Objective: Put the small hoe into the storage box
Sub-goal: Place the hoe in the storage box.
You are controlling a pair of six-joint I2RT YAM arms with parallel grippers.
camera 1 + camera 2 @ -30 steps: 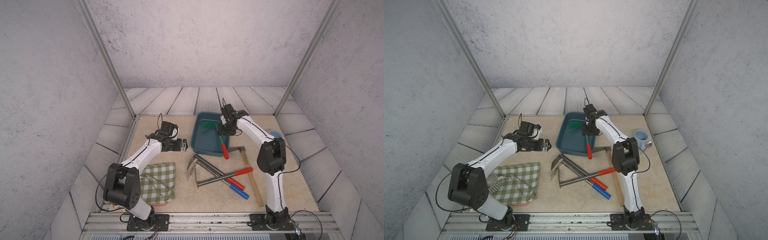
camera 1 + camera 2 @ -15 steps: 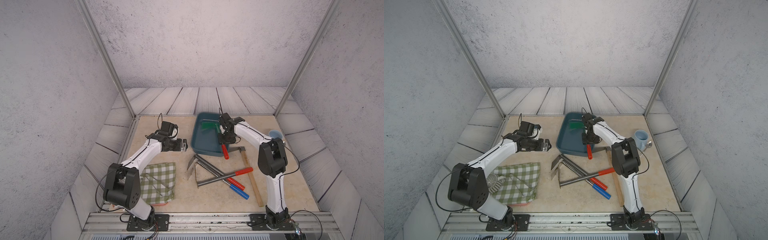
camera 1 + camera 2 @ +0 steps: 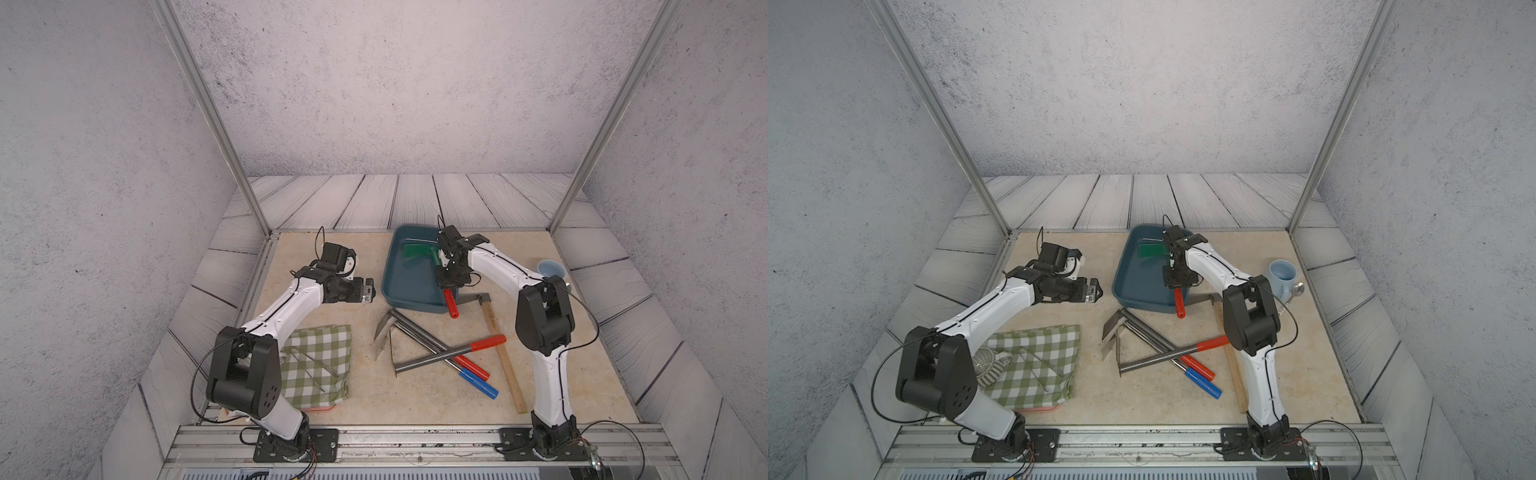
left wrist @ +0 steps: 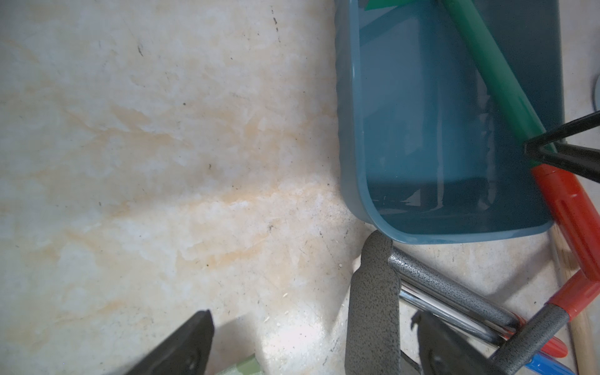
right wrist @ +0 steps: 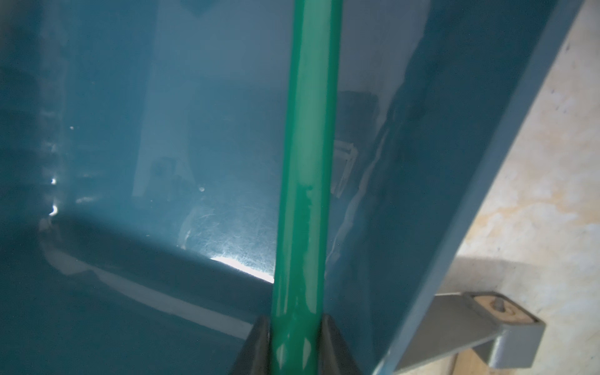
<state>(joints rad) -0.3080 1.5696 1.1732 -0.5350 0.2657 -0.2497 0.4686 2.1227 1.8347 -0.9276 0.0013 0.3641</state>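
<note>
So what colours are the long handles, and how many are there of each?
Red: 3, the small hoe lying partly in the storage box, the far red handle and the near red handle.
Blue: 1, the blue handle.
Wood: 1, the hammer.
Total: 5.

Both top views look steeply down from high on the robot's base side, taking in the whole desk. The left wrist camera hangs close over the desk, looking down at a corner of the storage box. The right wrist camera sits very near inside that box, sighting along the small hoe, which both wrist views share
</note>
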